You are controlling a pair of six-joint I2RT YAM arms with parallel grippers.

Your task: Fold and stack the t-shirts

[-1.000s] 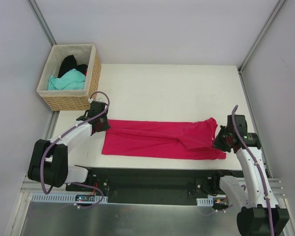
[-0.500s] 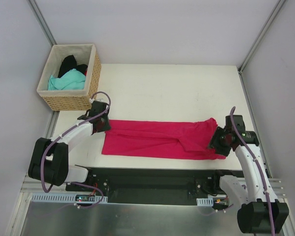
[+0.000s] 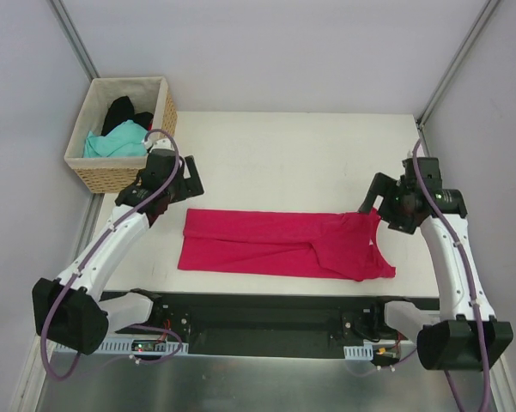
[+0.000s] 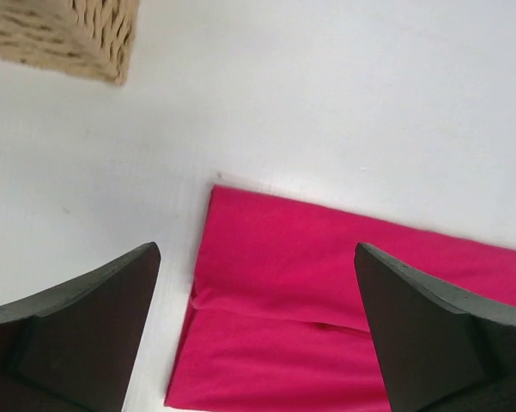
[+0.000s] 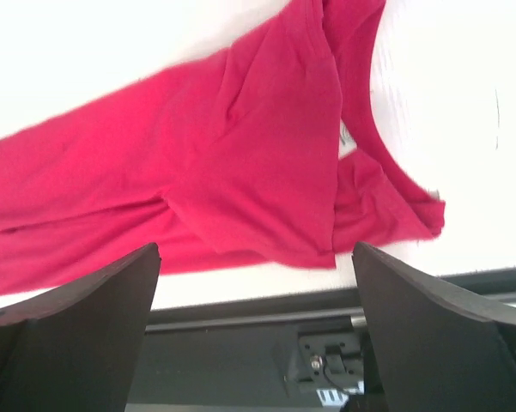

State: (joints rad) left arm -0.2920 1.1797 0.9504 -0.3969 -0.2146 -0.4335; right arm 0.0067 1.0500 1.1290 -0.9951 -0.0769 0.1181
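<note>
A crimson-pink t-shirt lies flat on the white table, folded lengthwise into a long band, with its neck end to the right. My left gripper hovers open above the band's left end, holding nothing. The right gripper hangs open over the neck end, also empty and clear of the cloth. Both wrist views show the jaws spread wide with the shirt well below them. A teal t-shirt and a black t-shirt lie bunched in the wicker basket.
The wicker basket stands at the table's back left corner, close behind my left gripper, and its corner shows in the left wrist view. A black rail runs along the near edge. Grey walls close in both sides.
Both grippers went from shut on the shirt's ends to open. Each lifted off the cloth and drew back, the left toward the basket. The shirt stays flat on the table.
</note>
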